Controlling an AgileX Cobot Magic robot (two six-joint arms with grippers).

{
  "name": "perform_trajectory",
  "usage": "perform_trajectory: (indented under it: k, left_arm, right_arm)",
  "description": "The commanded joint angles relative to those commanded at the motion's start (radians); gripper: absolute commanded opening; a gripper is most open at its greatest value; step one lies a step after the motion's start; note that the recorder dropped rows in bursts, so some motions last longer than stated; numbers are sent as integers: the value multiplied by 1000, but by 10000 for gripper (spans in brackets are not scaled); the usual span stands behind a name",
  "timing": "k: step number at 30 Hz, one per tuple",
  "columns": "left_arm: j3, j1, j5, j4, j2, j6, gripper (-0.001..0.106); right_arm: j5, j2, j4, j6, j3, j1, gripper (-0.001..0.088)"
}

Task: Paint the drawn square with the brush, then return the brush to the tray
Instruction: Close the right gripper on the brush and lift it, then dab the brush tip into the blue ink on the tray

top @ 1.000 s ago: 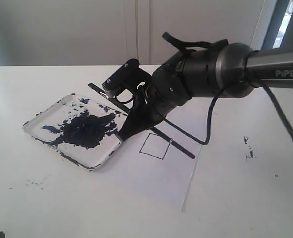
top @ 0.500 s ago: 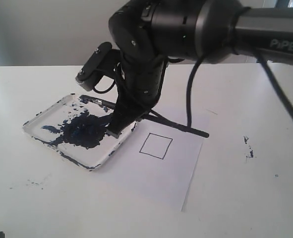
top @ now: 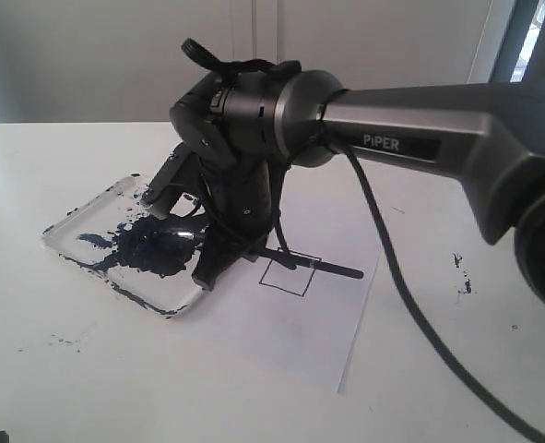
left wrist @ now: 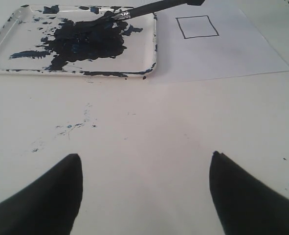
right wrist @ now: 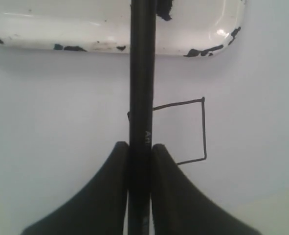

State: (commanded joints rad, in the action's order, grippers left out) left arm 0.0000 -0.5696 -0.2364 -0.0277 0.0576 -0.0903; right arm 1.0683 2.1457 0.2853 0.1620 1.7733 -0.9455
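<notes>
Black brush (right wrist: 142, 73), tip in the paint-pooled tray (left wrist: 17, 41).
My right gripper (right wrist: 140, 147) clamps it; left gripper (left wrist: 144, 161) sits spread wide.

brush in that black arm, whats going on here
The right gripper is shut on the brush, with its tip in the dark paint pooled in the tray. The drawn square on the paper beside the tray is white inside, not yet painted. The left gripper is open over the table, holding nothing.

You're looking at a tray (left wrist: 143, 51) of glossy white plastic under shiny dark paint (left wrist: 85, 39). The brush (right wrist: 142, 73) handle is smooth black with a soft sheen; the paper sheet (left wrist: 222, 54) and counter (left wrist: 144, 137) look matt.
</notes>
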Motion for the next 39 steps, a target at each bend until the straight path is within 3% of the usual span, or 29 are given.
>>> perform_trajectory:
  k: [12,39]
  left_arm:
    - [0,0,0,0,0,0,749]
    - [0,0,0,0,0,0,749]
  right_arm:
    - [-62,51,2,-9,33,0,0]
    - [-38,71,82,-81,33,0,0]
